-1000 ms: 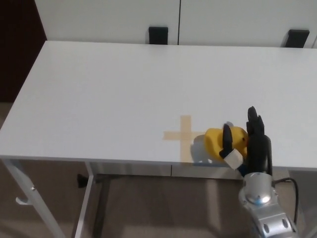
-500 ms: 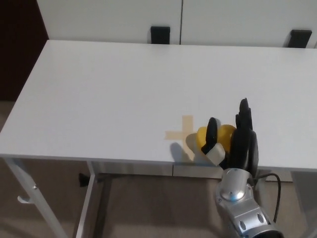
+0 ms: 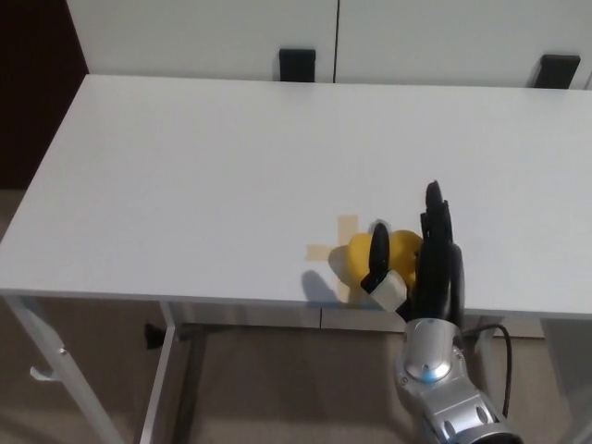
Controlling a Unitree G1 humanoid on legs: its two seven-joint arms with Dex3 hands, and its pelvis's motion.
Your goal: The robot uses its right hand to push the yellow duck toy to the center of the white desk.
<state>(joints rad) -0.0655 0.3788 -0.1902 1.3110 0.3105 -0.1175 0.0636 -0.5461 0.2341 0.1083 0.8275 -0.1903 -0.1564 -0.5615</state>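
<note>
Duck [image 3: 370,254] sits on the white counter [image 3: 231,166] near its front edge, overlapping the right arm of a tan tape cross [image 3: 335,248]. Right hand [image 3: 421,264] stands at the duck's 3 o'clock, touching it, fingers [image 3: 435,217] straight and spread, thumb across the duck's front; nothing grasped. Left hand not in view.

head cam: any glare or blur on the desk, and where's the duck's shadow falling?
Head view: white desk evenly lit, no glare; duck and right hand slightly soft; shadow falls left of the duck, over the tape cross.
</note>
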